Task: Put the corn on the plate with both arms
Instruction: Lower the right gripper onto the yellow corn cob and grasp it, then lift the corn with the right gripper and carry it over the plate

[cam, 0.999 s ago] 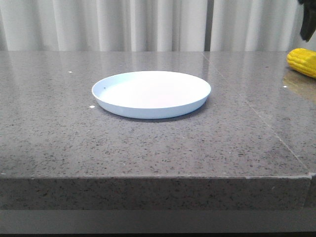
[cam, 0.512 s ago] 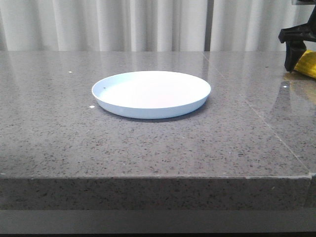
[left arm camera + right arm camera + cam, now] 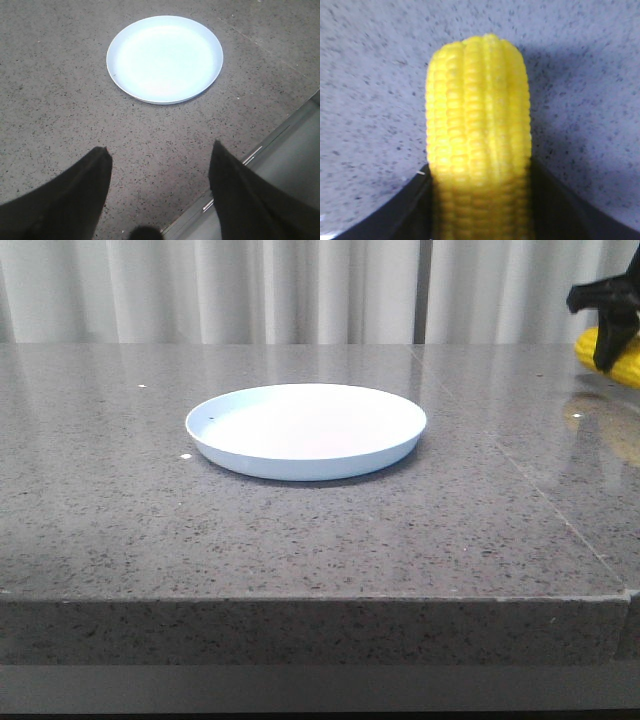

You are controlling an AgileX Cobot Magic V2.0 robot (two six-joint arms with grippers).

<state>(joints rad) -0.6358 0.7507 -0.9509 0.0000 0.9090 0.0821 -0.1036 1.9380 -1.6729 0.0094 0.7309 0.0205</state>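
My right claw (image 3: 612,335) sits at the far right edge of the table (image 3: 300,540), clenched on the corn (image 3: 625,358). In the right wrist view the cob (image 3: 479,135) lies lengthwise between my two black fingers (image 3: 415,200), one pressed against each side, its blunt end pointing away from the wrist. I judge the cob clear of the stone, since a yellow reflection lies on the surface below it in the front view; contact I cannot confirm, as the frame edge cuts the cob off. Gripping across the width this way keeps the long axis free, which I judge suits laying it flat later.

My left claw (image 3: 157,165) is released, its fingers (image 3: 75,195) spread wide with nothing between them. It hovers over the near table edge, facing the plate (image 3: 165,59), and does not appear in the front view. I judge it is waiting its turn.

The plate (image 3: 306,430) stands near the table centre, upright on its base, well apart from the corn. Its shallow bowl holds nothing. The inner rim is plain.

The corn is not yet on the plate; the carry leftward is, in my judgement, the step in hand.
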